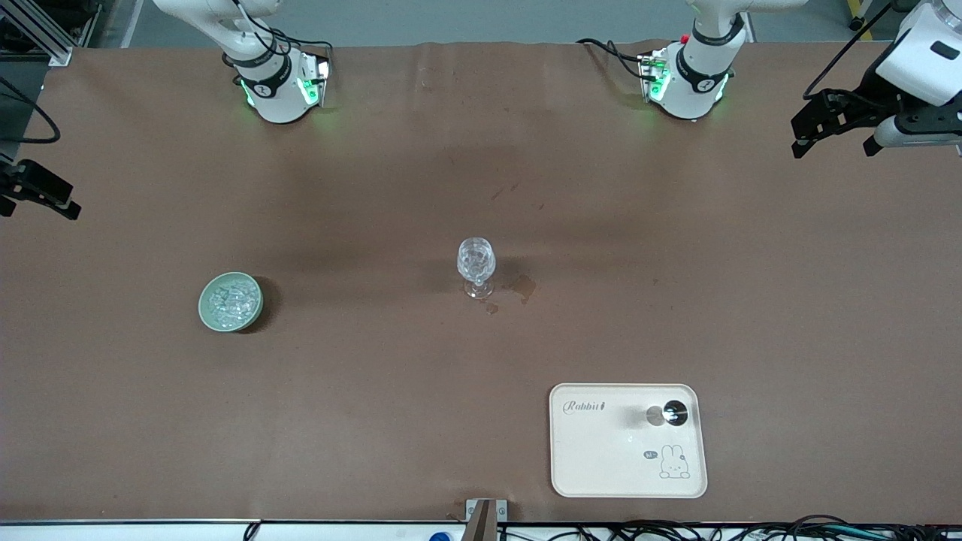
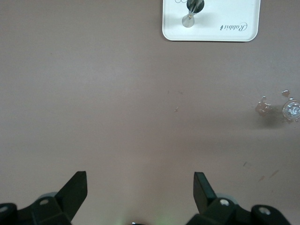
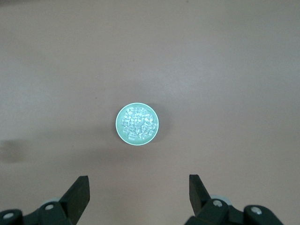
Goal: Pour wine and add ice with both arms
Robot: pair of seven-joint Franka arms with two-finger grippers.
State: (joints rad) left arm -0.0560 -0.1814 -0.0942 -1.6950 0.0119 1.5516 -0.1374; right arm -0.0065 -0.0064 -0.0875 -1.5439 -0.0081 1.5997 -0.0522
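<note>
A pale green bowl of clear ice lumps sits toward the right arm's end of the table. It also shows in the right wrist view, with the ice in it. A clear stemmed glass stands upright mid-table and shows in the left wrist view. A dark-bowled stemmed glass stands on a cream tray. My left gripper hangs open and empty over the left arm's end of the table. My right gripper hangs open and empty over the right arm's end.
Wet stains lie on the brown table cover beside the glass foot. The tray with the dark-bowled glass lies near the table edge closest to the front camera. The arm bases stand along the back edge.
</note>
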